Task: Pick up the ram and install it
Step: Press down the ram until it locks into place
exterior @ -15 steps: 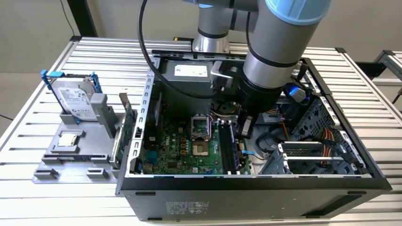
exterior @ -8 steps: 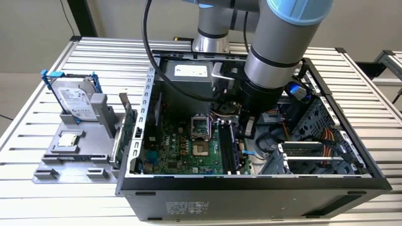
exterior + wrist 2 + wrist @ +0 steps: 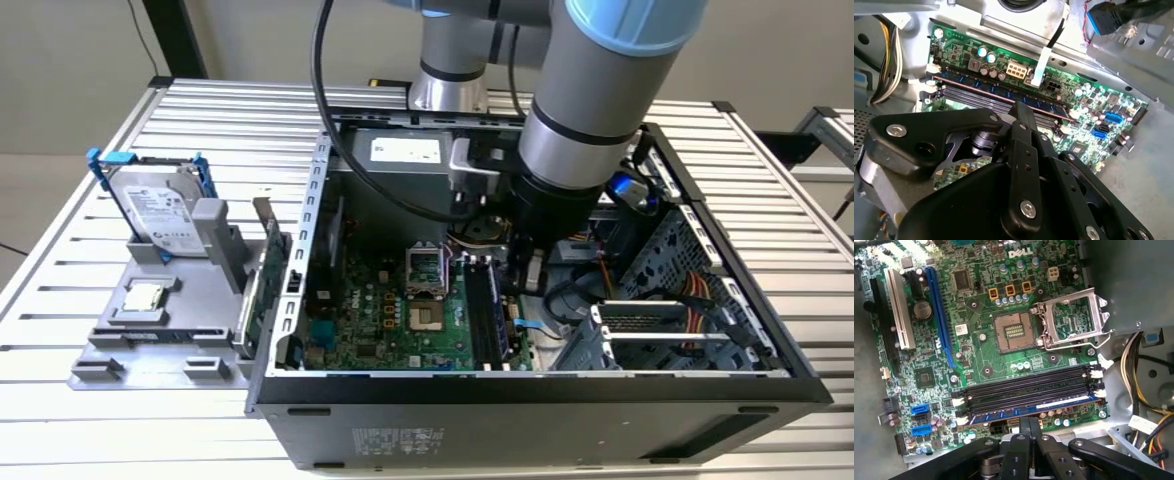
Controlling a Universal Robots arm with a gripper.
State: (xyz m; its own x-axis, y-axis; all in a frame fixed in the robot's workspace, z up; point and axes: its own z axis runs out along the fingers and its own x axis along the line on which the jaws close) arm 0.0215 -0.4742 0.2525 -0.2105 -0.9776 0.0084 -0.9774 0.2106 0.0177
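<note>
1. An open computer case (image 3: 534, 385) lies on its side on a slatted metal table (image 3: 80, 420), with the robot arm (image 3: 587, 100) reaching down into it.
2. The gripper (image 3: 1029, 427) hangs just above the row of memory slots (image 3: 1026, 387) on the green motherboard (image 3: 979, 347). It is also seen in the second wrist view (image 3: 1021, 112).
3. The ram (image 3: 1029, 409) sits in the slot nearest the board's edge, a blue stick standing on its long edge. In the second wrist view it is the stick with a copper-coloured top edge (image 3: 999, 92). In the exterior view it lies beside the arm's lower end (image 3: 483, 310).
4. The fingers (image 3: 1025, 425) are drawn together above the ram's top edge. I cannot tell whether they touch it or pinch it.
5. The CPU socket (image 3: 1014, 332) is bare, and its metal retention frame (image 3: 1074, 320) is swung open beside it.
6. On the exterior view's left, a grey holder (image 3: 154, 320) on the table carries a hard drive (image 3: 158, 210) in a blue frame, standing upright, and a green expansion card (image 3: 271, 290) on edge next to the case.
</note>
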